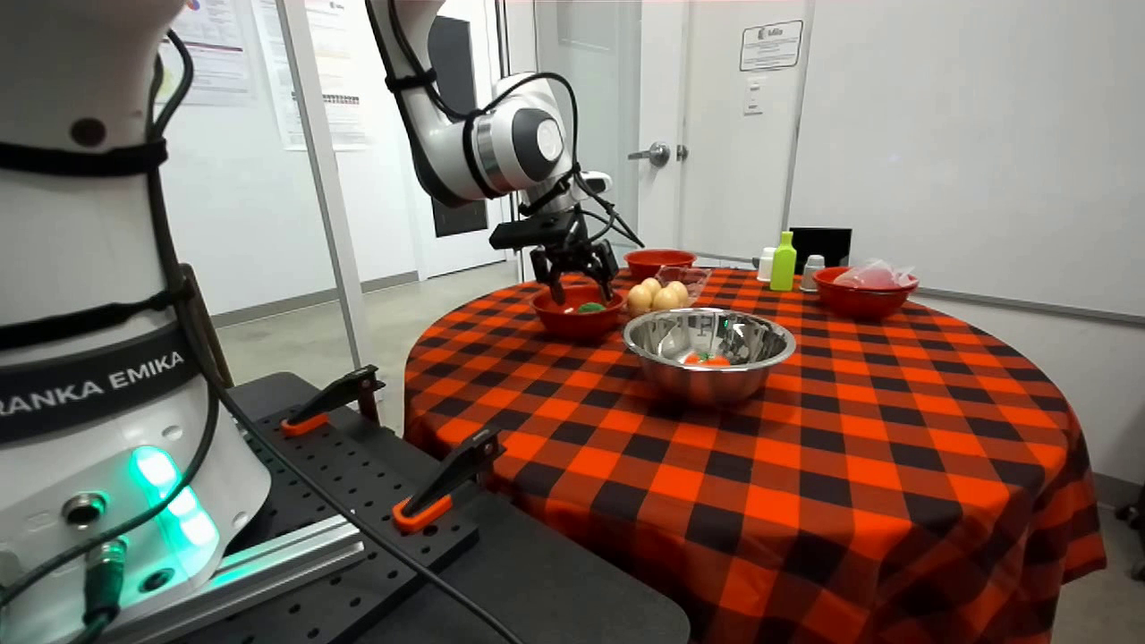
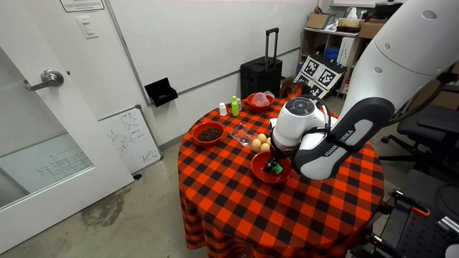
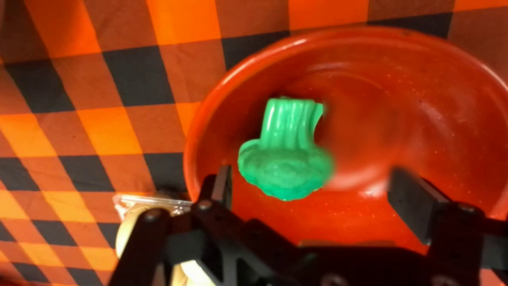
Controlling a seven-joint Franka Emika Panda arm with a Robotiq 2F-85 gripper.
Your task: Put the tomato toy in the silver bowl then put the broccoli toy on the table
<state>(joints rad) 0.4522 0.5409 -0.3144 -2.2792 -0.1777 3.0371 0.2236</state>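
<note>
From its white base [image 1: 116,402], banded with FRANKA EMIKA and glowing green low down, the white jointed robot arm [image 1: 447,156] reaches out over the big round table [image 1: 850,501], draped in red-and-black checked cloth. Its forearm slopes down, the wrist hangs bent below it, and the black two-fingered gripper [image 1: 583,290] points down at the mouth of a round red bowl [image 1: 577,329]. I see the jaws spread wide, the bowl's inside showing between them. The small lumpy green broccoli toy [image 3: 285,163] lies in that bowl, ribbed stalk and crown both plain in the wrist view, close by one finger; whether they touch I can't tell. Near it, in an exterior view, stands the wide silver bowl [image 1: 702,385] of shiny steel, and inside sits the small round red-orange tomato toy [image 1: 707,360], partly hidden by the rim. Just beside the red bowl are pale tan eggs [image 1: 662,298] with a clear plastic carton [image 2: 242,134]; past them a slim lime-green bottle [image 1: 783,268] stands upright, well apart from the gripper.
</note>
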